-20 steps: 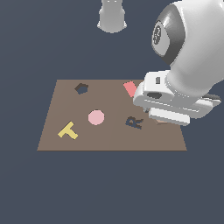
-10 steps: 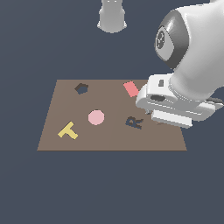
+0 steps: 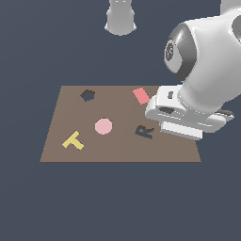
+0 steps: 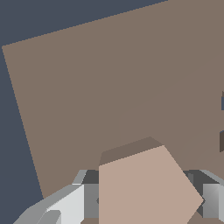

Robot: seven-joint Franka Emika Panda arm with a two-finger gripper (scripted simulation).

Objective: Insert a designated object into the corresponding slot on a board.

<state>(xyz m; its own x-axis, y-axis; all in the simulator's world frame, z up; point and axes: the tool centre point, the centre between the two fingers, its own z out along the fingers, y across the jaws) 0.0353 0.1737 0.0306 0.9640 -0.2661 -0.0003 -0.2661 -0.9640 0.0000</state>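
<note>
In the wrist view the tan pentagon block (image 4: 146,186) sits between my gripper's (image 4: 144,203) grey fingers (image 4: 65,205), which are shut on its two sides. Behind it lies the brown board (image 4: 96,78), with a faint shadow on it. In the exterior view the white hand (image 3: 181,120) hangs over the board's (image 3: 117,153) right edge and hides both the fingers and the block. The dark pentagon slot (image 3: 87,95) is at the board's far left corner, well away from the hand.
On the board lie a red rectangular block (image 3: 140,95), a pink disc (image 3: 103,126), a yellow T (image 3: 73,141) and a dark letter R (image 3: 144,132) just left of the hand. A grey robot base (image 3: 120,19) stands beyond the board.
The hand has shifted slightly in the exterior view. The red block still shows in full.
</note>
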